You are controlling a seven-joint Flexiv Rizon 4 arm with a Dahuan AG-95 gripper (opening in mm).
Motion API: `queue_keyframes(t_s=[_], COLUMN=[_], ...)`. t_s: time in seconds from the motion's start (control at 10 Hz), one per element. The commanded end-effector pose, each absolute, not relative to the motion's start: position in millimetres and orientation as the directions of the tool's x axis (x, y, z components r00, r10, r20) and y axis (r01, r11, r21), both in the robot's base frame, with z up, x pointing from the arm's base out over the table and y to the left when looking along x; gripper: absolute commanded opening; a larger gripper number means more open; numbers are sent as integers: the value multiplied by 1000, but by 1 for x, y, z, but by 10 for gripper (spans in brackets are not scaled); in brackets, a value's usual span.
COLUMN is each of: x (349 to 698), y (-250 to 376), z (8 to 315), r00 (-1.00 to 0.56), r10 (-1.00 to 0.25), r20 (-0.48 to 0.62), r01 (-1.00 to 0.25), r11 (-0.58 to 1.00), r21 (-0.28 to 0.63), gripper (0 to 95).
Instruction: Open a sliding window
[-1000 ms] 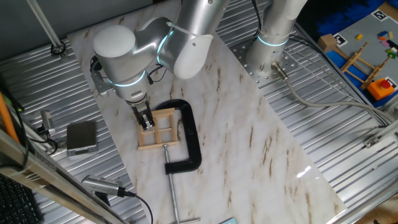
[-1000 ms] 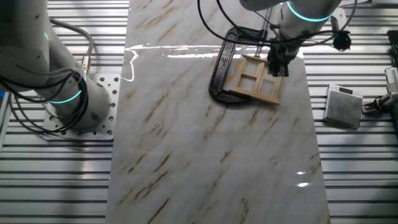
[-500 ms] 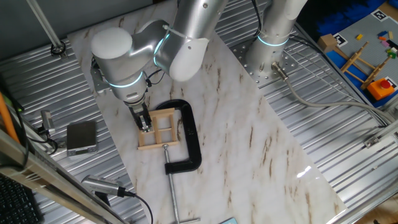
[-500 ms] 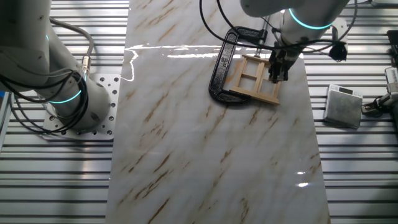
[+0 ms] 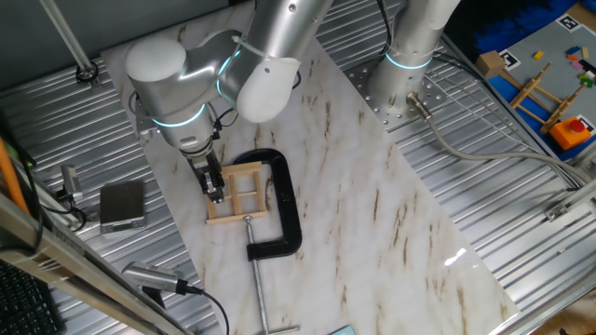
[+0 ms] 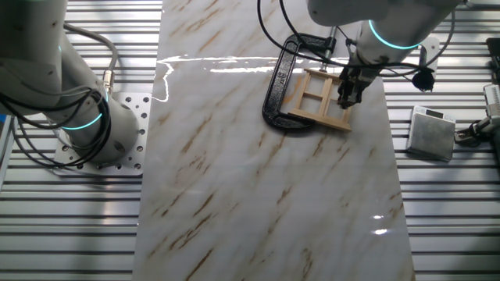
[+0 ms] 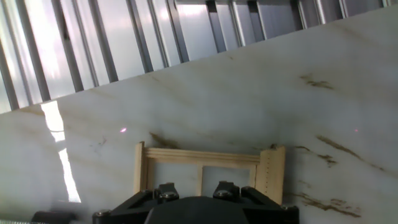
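Sliding window: light wood, four panes, flat on marble; tool on it, jaw state unclear.

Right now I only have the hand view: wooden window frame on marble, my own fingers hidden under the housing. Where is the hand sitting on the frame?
Observer: The hand is down at the sliding window, on the frame edge away from the clamp, as one fixed view shows.
Operator: What clamp?
Observer: A black C-clamp grips the frame's opposite side and pins it to the marble slab.
Operator: Anything beside me off the slab?
Observer: A small grey box lies on the ribbed metal table, apart from the window.
Operator: Are my fingers open or shut?
Observer: I cannot tell; they are too small and dark in both fixed views.
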State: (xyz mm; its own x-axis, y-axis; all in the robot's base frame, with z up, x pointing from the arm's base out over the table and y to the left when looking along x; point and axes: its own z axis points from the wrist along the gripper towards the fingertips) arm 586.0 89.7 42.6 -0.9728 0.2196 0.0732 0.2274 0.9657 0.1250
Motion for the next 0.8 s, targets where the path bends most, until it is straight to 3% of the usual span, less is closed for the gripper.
queue_keyframes(t_s=[0.1,0.7,0.8], x=[585,587,587], y=[90,95,95], z=[43,38,38], r00=[-974,-978,-980], r10=[216,198,189], r20=[70,68,66], r01=[223,205,196], r11=[967,971,973], r21=[121,124,124], gripper=[380,380,190])
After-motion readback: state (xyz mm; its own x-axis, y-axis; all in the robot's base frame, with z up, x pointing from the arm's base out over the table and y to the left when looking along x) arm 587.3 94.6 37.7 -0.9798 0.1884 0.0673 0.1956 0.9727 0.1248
